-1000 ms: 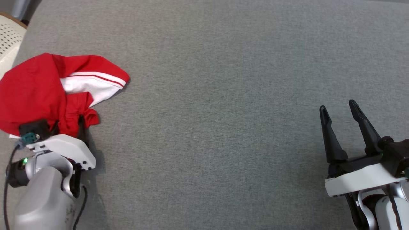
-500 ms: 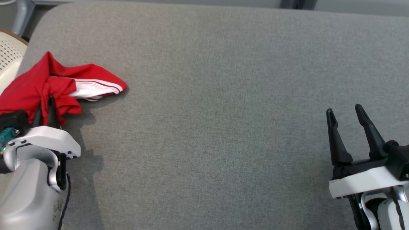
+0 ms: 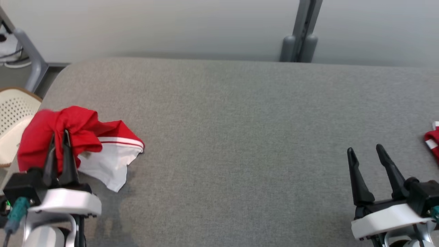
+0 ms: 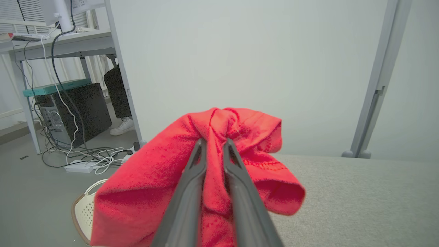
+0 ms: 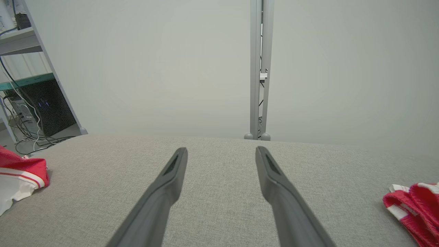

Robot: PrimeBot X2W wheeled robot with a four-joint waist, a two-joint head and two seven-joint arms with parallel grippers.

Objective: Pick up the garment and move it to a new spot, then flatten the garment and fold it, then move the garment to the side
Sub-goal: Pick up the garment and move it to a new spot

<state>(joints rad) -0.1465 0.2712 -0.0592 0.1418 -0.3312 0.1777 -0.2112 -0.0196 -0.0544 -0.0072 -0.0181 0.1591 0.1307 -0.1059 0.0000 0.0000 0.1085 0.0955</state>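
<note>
Down at the lower left of the head view, the left gripper [image 3: 59,134] points up the frame with its two dark fingers drawn close together, pinching a bunched fold of the garment [image 3: 77,125]. In the left wrist view, red cloth is wedged in the narrow gap between the fingers and spills over both sides of them. At the lower right, well apart, the right gripper [image 3: 364,148] is empty, its fingers spread wide above the grey padded surface [image 3: 240,137].

The garment is red with a white panel edged by red and white stripes. It is near the left end of the surface, its red part gathered up around the left fingers and its white panel hanging to the right of them, with a shadow on the padding beneath. Whether the lowest white corner touches the surface cannot be told. Just beyond the surface's left edge stands a cream perforated basket [image 3: 13,113].

At the right edge of the head view, a second red and white cloth [image 3: 432,140] lies on the padding, beyond the right gripper and apart from it.

Past the rounded far edge of the surface rises a pale wall, with a grey post [image 3: 301,31] standing against it. Off to the left in the left wrist view, a desk [image 4: 61,44] has a black computer tower [image 4: 73,113] beneath it.
</note>
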